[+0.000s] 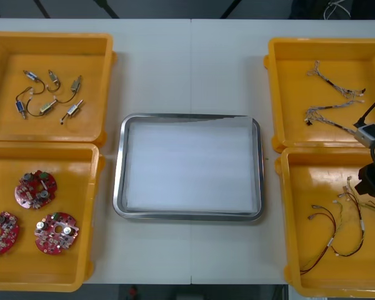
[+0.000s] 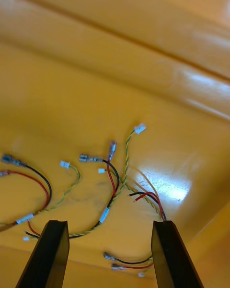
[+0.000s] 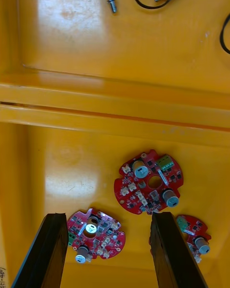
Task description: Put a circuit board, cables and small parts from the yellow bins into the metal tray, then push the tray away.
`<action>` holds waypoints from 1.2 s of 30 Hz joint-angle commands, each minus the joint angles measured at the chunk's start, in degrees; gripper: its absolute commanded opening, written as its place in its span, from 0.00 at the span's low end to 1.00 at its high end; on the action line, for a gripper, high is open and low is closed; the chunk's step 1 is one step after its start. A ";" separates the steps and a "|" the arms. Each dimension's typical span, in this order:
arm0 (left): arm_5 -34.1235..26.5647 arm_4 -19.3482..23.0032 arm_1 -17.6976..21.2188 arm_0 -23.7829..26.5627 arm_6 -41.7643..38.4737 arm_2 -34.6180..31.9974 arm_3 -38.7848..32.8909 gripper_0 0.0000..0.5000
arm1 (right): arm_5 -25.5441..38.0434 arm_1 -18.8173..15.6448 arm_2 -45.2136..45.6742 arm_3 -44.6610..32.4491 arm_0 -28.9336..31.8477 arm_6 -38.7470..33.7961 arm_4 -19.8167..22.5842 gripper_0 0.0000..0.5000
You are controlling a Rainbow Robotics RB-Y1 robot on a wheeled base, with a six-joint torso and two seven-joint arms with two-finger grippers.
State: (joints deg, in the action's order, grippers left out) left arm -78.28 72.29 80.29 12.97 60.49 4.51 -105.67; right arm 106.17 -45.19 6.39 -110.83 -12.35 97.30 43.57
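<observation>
- Your right hand (image 2: 109, 226): fingers were spread wide, gripping nothing, poised over the red and yellow cables (image 2: 115, 185) in the near right yellow bin (image 1: 287, 212).
- Your left hand (image 3: 108, 218): fingers were likewise spread, gripping nothing, above three round red circuit boards (image 3: 148, 181) in the near left yellow bin (image 1: 94, 206).
- Small metal parts (image 1: 50, 97): these lay scattered in the far left yellow bin (image 1: 107, 81).
- Twisted cables (image 1: 331, 94): these lay in the far right yellow bin (image 1: 275, 94).
- Metal tray (image 1: 120, 169): white inside, it sat on the tabletop (image 1: 187, 69) between the bins, well apart from both of your hands.
</observation>
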 commanded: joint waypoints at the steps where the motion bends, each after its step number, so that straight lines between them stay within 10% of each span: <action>1: -0.65 1.37 1.72 1.80 -5.47 -0.21 2.48 1.00 | -0.52 -3.94 -2.61 -0.53 2.24 5.10 -1.74 1.00; 36: 5.59 2.42 -1.89 -19.56 -10.83 -11.10 3.80 1.00 | -10.63 -11.14 -4.99 7.99 11.12 11.86 0.02 1.00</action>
State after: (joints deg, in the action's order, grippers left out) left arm -73.72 75.66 79.80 -5.36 56.21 -5.03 -101.14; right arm 96.20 -53.41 0.35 -104.45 -2.28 105.90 43.47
